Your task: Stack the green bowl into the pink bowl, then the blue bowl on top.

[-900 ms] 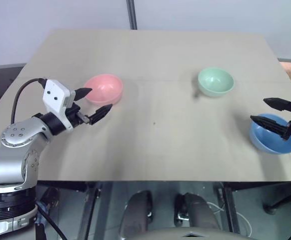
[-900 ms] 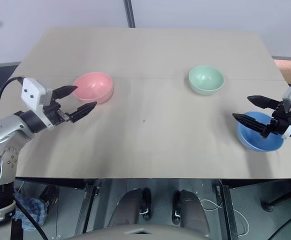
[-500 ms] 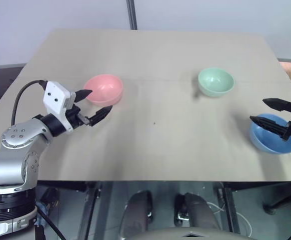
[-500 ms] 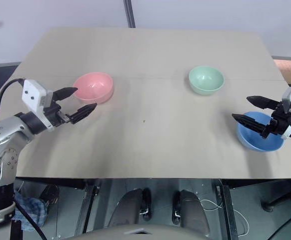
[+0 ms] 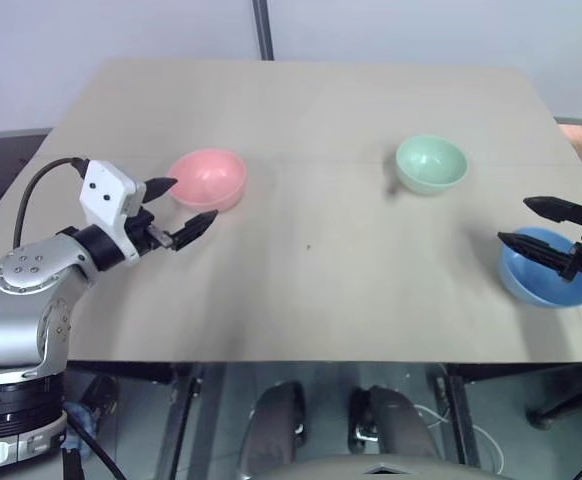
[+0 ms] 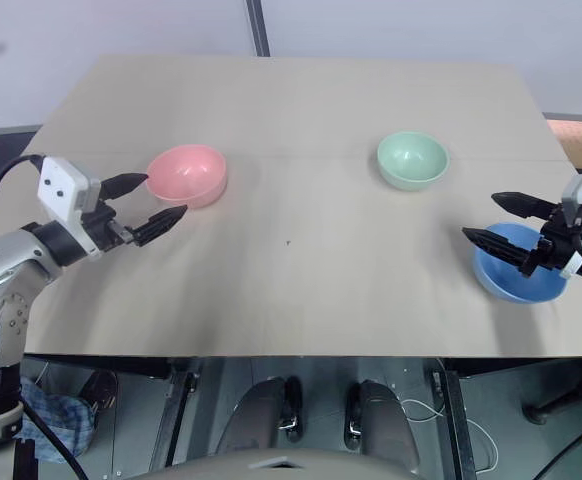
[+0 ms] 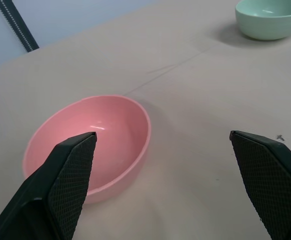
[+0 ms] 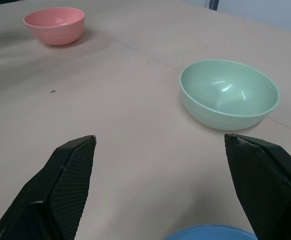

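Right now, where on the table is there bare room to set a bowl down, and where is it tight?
The widest bare patch is mid-table between the pink bowl and green bowl, reaching the near edge. The far strip behind both bowls is bare too. It is tight at the right edge, where the right gripper, jaws open, hangs over the blue bowl.

The pink bowl [image 7: 93,142], green bowl [image 8: 228,94] and blue bowl [image 5: 546,281] look like smooth, slightly glossy plastic. The table [image 5: 311,250] is matt beige. Black fingertips [image 7: 70,175] carry a cross-hatched texture.
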